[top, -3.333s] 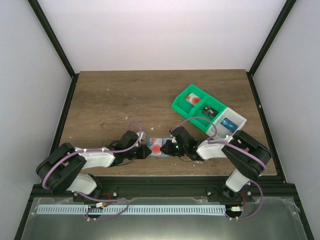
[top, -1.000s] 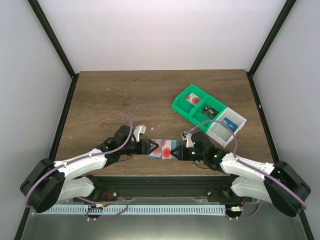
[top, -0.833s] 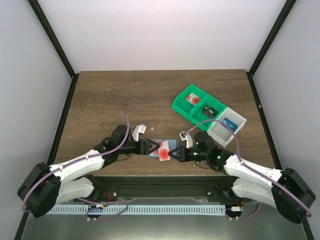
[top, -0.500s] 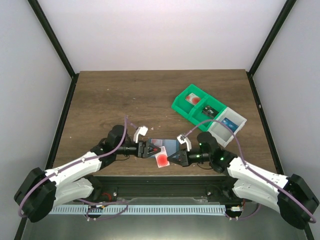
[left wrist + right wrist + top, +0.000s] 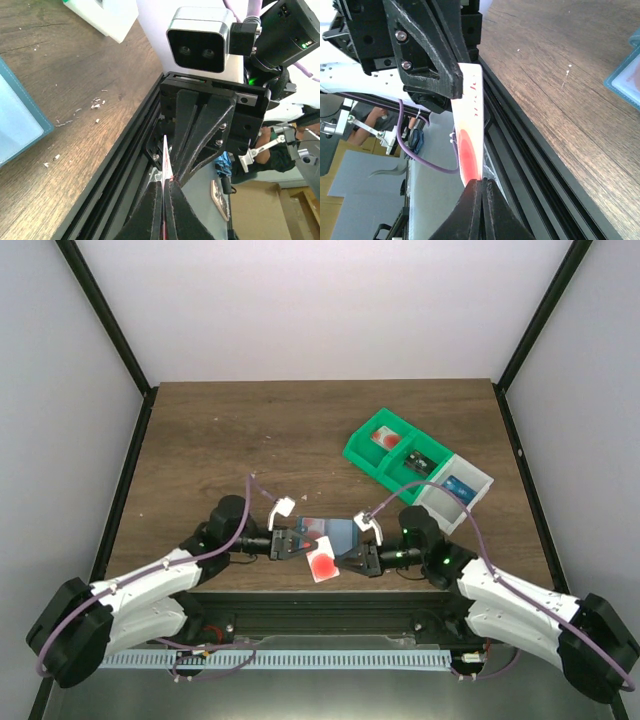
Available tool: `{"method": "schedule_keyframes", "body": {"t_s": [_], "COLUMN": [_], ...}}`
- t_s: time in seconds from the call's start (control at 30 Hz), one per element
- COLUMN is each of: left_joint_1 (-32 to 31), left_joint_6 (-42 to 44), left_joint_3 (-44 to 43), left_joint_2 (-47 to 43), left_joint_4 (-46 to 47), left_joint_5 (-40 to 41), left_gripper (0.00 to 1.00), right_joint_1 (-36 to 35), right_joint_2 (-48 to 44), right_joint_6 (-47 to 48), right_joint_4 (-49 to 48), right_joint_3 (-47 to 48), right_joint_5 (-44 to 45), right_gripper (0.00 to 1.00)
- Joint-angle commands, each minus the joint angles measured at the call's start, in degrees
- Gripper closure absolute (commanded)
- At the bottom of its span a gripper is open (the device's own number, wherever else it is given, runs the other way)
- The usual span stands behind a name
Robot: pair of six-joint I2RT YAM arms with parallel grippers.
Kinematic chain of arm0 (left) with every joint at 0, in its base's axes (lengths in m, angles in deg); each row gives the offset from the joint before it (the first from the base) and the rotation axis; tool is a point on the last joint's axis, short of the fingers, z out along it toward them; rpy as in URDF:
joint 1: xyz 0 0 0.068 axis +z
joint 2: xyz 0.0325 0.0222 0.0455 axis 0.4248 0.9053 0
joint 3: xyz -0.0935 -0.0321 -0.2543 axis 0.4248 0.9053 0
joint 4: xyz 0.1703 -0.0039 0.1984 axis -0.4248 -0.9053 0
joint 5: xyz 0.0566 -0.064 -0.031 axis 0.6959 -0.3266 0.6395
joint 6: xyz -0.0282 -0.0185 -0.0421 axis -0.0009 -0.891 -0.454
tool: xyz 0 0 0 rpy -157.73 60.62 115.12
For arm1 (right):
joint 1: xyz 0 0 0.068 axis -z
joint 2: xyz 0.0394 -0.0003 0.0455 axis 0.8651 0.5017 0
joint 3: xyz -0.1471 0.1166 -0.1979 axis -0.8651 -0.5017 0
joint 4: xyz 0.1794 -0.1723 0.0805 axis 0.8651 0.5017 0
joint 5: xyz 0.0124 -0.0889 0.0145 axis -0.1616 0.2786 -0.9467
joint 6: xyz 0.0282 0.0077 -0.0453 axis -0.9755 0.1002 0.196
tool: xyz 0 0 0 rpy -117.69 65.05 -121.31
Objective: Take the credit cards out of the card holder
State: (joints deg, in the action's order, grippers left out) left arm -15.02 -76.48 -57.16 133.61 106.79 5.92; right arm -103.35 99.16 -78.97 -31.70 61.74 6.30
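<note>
The teal-blue card holder (image 5: pixel 340 531) lies open on the table near the front edge; a red-marked card (image 5: pixel 308 531) shows on its left half. Its corner shows in the left wrist view (image 5: pixel 15 125) and at the right edge of the right wrist view (image 5: pixel 626 80). A pale credit card with a red round mark (image 5: pixel 322 565) hangs in front of the holder, over the table's front edge. My left gripper (image 5: pixel 303 546) is shut on it, edge-on in its own view (image 5: pixel 163 172). My right gripper (image 5: pixel 346 560) is shut on the card's other end (image 5: pixel 467 135).
Green and white compartment bins (image 5: pixel 415 465) with small items stand at the back right; the white one shows in the left wrist view (image 5: pixel 105 15). The black front rail (image 5: pixel 330 592) runs just below both grippers. Small crumbs lie on the wood.
Both grippers have risen from the open holder. The red-marked card has come out of the holder with them and now hangs tilted between them.
</note>
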Motion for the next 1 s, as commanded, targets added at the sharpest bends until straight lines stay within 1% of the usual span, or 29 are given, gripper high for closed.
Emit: {"method": "schedule_keyframes", "body": {"t_s": [0.0, 0.1, 0.2, 0.27, 0.4, 0.5, 0.67, 0.8, 0.87, 0.97], "left_joint_1": [0.52, 0.53, 0.53, 0.53, 0.53, 0.53, 0.53, 0.54, 0.57, 0.53], "left_joint_6": [-3.04, -7.26, -13.27, -15.87, -19.37, -21.34, -26.86, -28.40, -28.93, -30.09], "left_joint_3": [1.97, 3.59, 5.04, 5.76, 6.56, 7.21, 10.52, 11.54, 11.94, 12.84], "left_joint_2": [-0.27, -0.26, -1.14, -2.22, -4.10, -4.62, -4.82, -4.41, -4.23, -4.27], "left_joint_4": [5.09, 8.63, 12.67, 15.01, 19.17, 22.38, 29.45, 31.17, 31.80, 33.18], "left_joint_5": [-0.80, 1.85, 6.19, 9.14, 15.34, 19.46, 23.71, 24.45, 24.51, 24.70], "left_gripper": [1.00, 1.00, 1.00, 1.00, 1.00, 1.00, 1.00, 1.00, 1.00, 1.00], "right_joint_1": [0.29, 0.24, 0.22, 0.22, -0.16, -0.59, -2.05, -2.94, -3.56, -4.93], "right_joint_2": [-2.11, -4.09, -6.26, -6.95, -7.12, -5.99, -2.95, -0.22, 1.30, 3.84], "right_joint_6": [-2.67, -8.26, -16.14, -20.42, -24.35, -27.24, -29.12, -32.74, -33.58, -34.06], "right_joint_4": [-3.08, -8.00, -17.05, -22.67, -23.71, -27.98, -31.08, -31.92, -33.63, -32.85], "right_joint_3": [-1.22, -4.83, -9.55, -11.37, -11.00, -11.15, -8.40, -6.96, -6.28, -4.12], "right_joint_5": [0.14, 2.09, 3.77, 5.07, 10.08, 12.38, 16.40, 19.82, 20.88, 22.52], "right_gripper": [0.94, 0.79, 0.65, 0.58, 0.51, 0.51, 0.54, 0.61, 0.64, 0.68]}}
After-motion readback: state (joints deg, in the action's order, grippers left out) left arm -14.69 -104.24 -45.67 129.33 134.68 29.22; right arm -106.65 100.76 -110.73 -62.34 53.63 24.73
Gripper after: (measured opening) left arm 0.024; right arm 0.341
